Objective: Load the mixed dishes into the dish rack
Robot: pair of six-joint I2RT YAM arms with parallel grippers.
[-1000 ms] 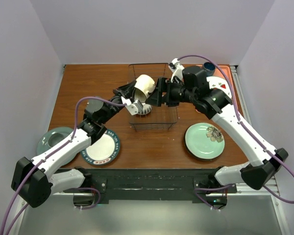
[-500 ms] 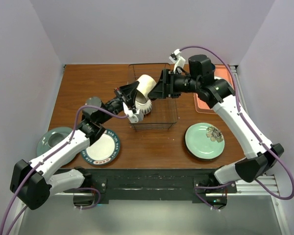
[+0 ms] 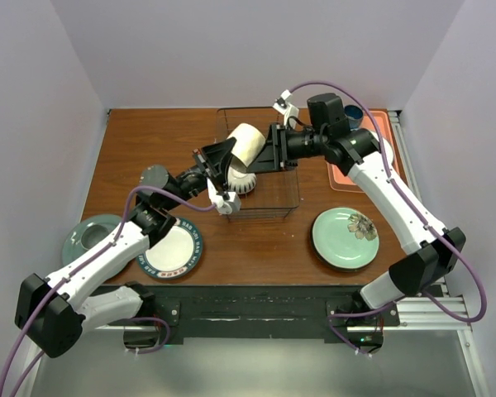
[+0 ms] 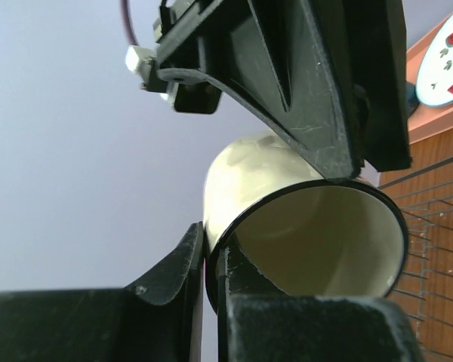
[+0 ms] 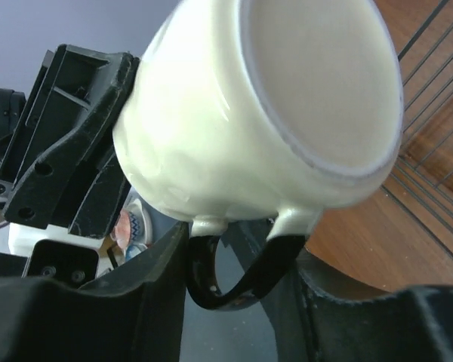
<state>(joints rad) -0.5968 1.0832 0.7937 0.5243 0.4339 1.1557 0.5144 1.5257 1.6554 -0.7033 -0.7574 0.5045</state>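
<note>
mug (image 3: 246, 145) handover in mid-air over the rack (image 3: 269, 207), left jaws clenched on the rim, right jaws closing on the dark handle (image 5: 228, 300); next, likely left release, then right lowering it between the wires.

The mug (image 3: 246, 142) is cream, its handle (image 5: 234, 280) dark. The dish rack (image 3: 273, 200) is dark wire; in it is a striped bowl (image 3: 244, 184). Right of it is a pale green flowered plate (image 3: 345, 237), left a white plate (image 3: 172, 251) with a dark-blue patterned rim.
</note>
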